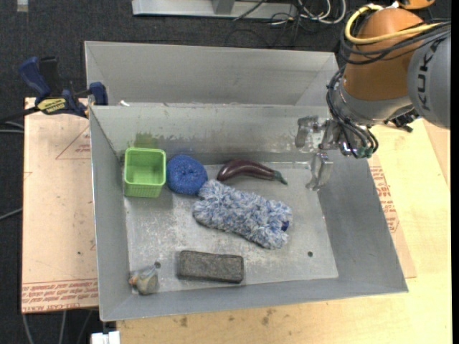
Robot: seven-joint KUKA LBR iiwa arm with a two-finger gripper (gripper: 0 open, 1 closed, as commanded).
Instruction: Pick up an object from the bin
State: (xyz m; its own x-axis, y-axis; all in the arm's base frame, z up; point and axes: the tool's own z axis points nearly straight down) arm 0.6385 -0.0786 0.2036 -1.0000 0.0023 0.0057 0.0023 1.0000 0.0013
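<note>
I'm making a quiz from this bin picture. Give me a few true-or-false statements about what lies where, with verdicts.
1. The green cup stands at the bin's left, next to the blue ball. True.
2. The tool holds the purple eggplant. False: the eggplant lies on the bin floor, left of the tool and apart from it.
3. The grey block lies on the fluffy blue-white mitt. False: it lies apart, nearer the front wall.
4. A small stone-like thing lies in the front left corner. True.
</note>
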